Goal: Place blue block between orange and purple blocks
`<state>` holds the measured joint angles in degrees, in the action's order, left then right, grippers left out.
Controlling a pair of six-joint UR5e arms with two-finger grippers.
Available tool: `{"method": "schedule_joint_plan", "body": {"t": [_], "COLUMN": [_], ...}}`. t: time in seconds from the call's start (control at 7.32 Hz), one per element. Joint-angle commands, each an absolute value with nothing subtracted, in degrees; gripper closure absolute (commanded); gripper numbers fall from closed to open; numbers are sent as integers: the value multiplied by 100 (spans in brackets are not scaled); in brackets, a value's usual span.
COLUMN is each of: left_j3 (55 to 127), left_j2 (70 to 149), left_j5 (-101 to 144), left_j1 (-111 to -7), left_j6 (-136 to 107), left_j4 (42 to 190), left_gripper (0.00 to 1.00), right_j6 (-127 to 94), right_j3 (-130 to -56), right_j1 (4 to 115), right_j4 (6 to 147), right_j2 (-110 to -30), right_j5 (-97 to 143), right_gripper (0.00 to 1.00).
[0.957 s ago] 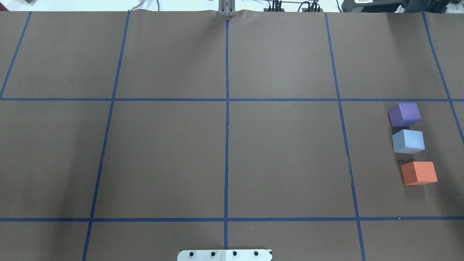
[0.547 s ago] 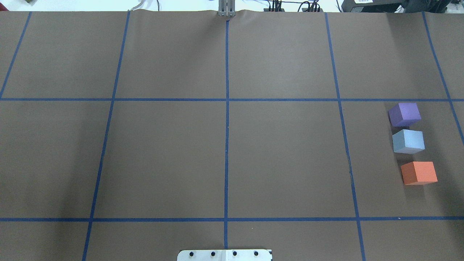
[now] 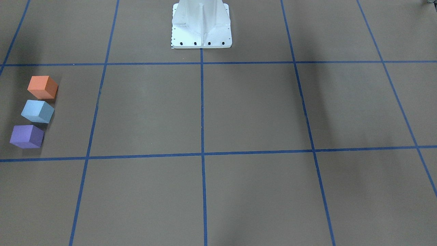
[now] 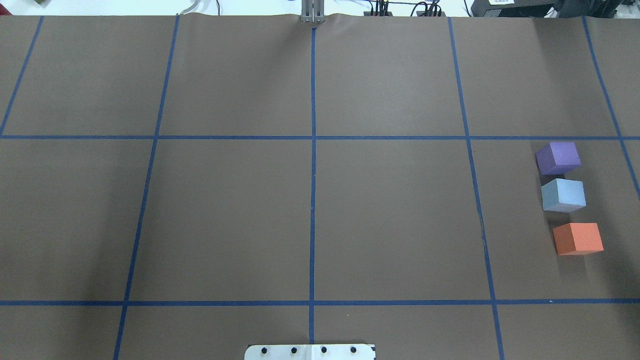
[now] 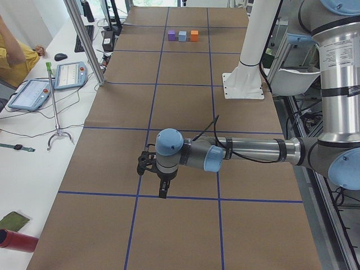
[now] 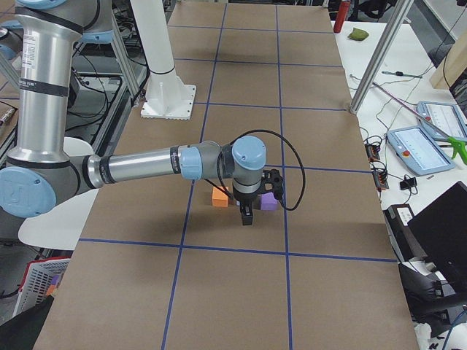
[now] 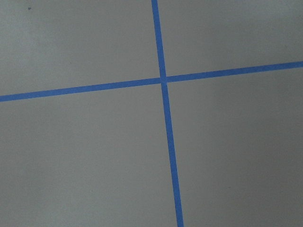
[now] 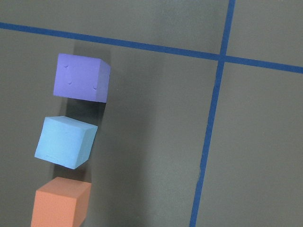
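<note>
Front-facing: brown paper-covered bench (image 3: pixel 239 102) with blue tape grid (image 3: pixel 202 102), white robot pedestal (image 3: pixel 201 25) at the robot-side edge. Three cubes in a row near the bench's right end: orange foam cube (image 3: pixel 42 87) nearest the robot edge, light blue foam cube (image 3: pixel 37 111) in the middle, purple foam cube (image 3: pixel 27 136) nearest the operator edge. Overhead: same row close to the right edge, about mid-depth; blue sits between purple and orange, turned slightly off their line, just beside each, thin gaps both sides. No arms in frame here. Exterior left: near arm reaches out low over the bench's left end, left tool (image 5: pixel 162 190) pointing down above a tape line, nothing in it that I can see; fingers apart or together, cannot tell. Exterior right: right tool (image 6: pixel 246 214) hangs above the row and hides blue; orange and purple show either side. Its finger state, cannot tell. Left wrist: only a tape crossing (image 7: pixel 163 79) on bare paper. Right wrist: all three cubes on the bench, purple, blue, orange in line, none touching.
</note>
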<state>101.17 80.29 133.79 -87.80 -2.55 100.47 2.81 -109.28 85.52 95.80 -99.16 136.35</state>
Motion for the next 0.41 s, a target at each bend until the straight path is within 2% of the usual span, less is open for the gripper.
{"method": "schedule_joint_plan", "body": {"t": [0.0, 0.27], "left_j3": [10379, 10380], "left_j2": [7937, 7928], "left_j5": [13638, 13685], "left_j1": [-8780, -8780], "left_j6": [-264, -264], "left_j4": [10020, 10020], "left_gripper": [0, 0], "right_j6": [273, 264], "right_j3": [-10768, -10635], "right_j1": [8534, 8525], "right_j4": [9571, 9580], "right_j2": [-9827, -9598], "right_j5": [13641, 13676], "right_gripper": [0, 0]}}
